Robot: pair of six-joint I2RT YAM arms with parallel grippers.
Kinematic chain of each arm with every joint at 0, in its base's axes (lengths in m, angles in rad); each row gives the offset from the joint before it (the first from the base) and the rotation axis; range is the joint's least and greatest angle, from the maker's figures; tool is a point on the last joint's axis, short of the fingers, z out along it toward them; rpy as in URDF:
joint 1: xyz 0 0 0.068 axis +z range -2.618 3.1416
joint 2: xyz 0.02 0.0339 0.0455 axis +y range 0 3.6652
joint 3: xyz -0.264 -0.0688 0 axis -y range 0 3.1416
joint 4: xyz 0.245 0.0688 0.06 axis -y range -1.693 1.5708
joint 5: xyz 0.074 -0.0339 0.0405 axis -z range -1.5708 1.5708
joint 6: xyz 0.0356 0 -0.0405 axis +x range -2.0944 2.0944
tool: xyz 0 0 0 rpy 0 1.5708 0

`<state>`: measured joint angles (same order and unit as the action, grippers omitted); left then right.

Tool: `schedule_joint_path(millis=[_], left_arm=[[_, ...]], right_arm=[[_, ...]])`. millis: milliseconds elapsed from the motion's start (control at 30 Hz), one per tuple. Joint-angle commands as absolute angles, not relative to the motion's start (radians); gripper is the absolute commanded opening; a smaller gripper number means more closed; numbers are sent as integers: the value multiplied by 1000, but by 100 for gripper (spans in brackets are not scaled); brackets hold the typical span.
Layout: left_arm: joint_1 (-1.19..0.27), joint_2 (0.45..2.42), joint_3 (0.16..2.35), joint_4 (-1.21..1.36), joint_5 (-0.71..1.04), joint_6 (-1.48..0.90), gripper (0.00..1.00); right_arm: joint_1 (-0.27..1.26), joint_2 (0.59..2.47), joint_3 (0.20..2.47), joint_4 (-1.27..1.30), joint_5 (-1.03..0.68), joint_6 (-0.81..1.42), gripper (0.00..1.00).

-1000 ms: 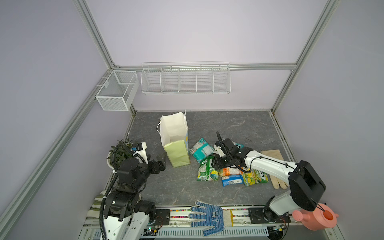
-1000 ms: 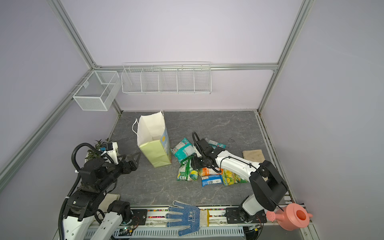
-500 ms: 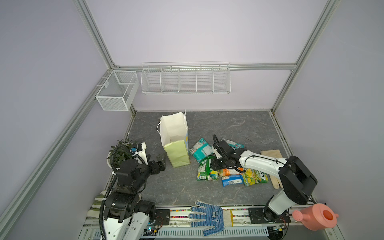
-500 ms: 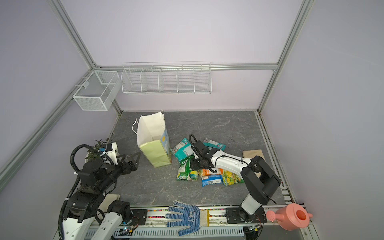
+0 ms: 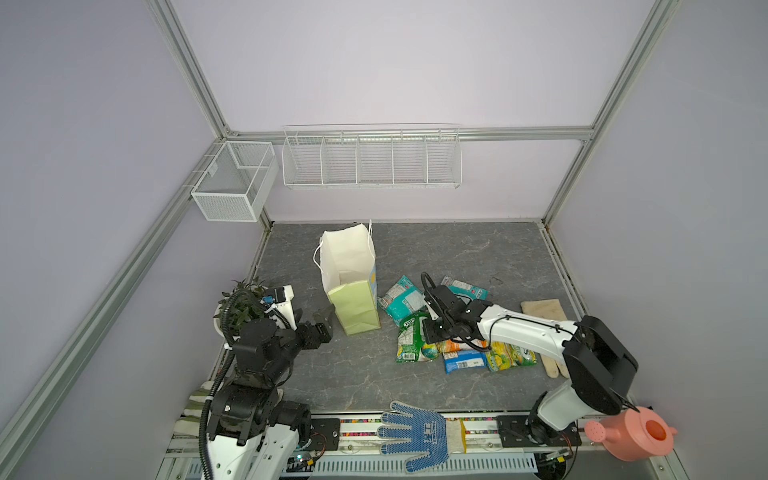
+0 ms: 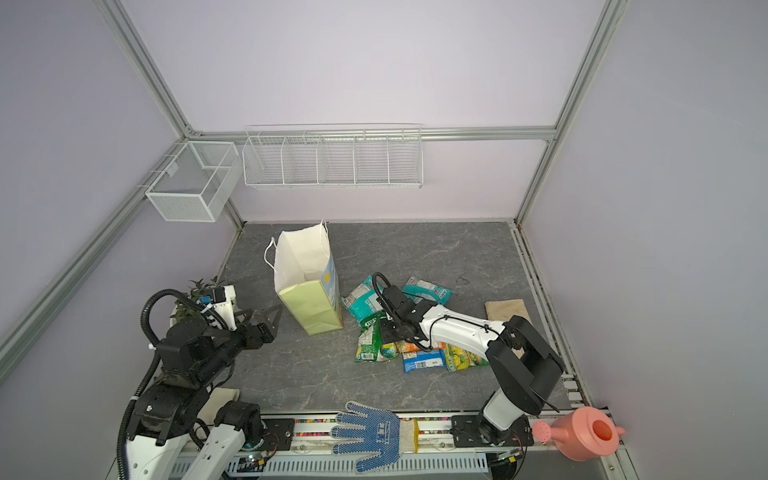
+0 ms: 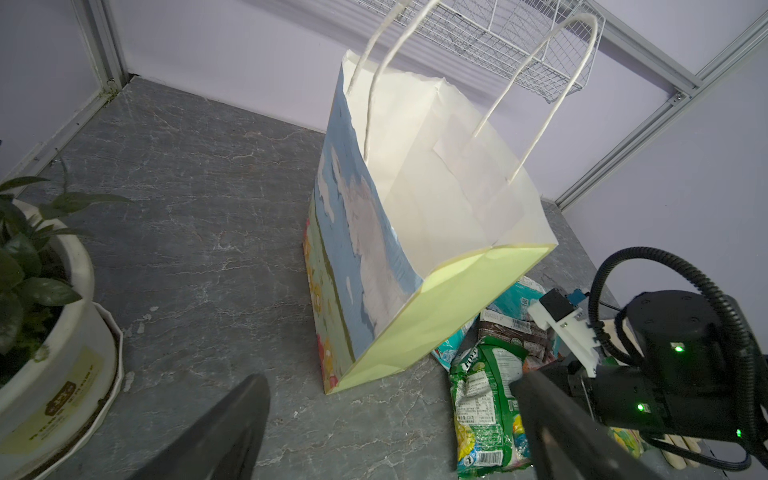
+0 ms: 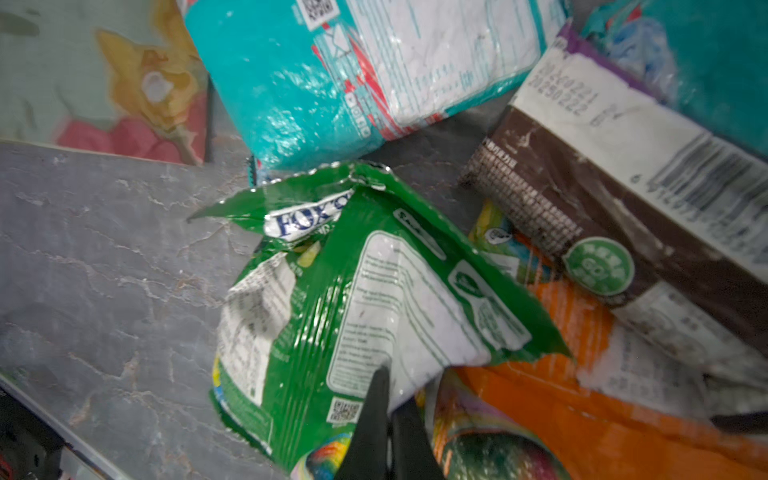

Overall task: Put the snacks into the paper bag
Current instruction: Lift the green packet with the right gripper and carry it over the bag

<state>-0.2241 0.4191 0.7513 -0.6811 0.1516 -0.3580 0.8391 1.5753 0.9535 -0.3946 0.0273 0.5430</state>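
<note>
Grey counter point(image 5: 478, 249): right hand point(image 8: 388, 395) pinches the green packet point(image 8: 332, 291); left hand point(image 7: 395, 432) spread beside the paper bag point(image 7: 436, 187).

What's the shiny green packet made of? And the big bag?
The green packet looks like thin plastic film: glossy, crinkled, with bright glare streaks. The paper bag seems matte paper: dull white inside, sharp folds, a ragged top edge.

1. the paper bag point(image 5: 351, 286) stands upright on the table point(image 5: 457, 249).
2. the snacks point(image 5: 415, 345) lie heaped just right of the bag.
3. a potted plant point(image 5: 239, 309) sits left of the bag, at the table's edge.
4. a glove point(image 5: 415, 430) lies before the table's front edge, with a watering can point(image 5: 627, 434) to its right.
</note>
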Motion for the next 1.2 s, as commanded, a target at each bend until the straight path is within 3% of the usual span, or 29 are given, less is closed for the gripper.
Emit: schedule_joint_path(millis=[0,800,1167], left_arm=[[-228,402,740,-669,167,-348,93],[-229,385,732,-655,183,-353,93],[-229,373,731,-652,189,-351,93]], right_arm=[[868,1507,954,-433,80,550,6],[932,1194,1112,-590,253,436,6],[931,1198,1328,-686,303,310,6]])
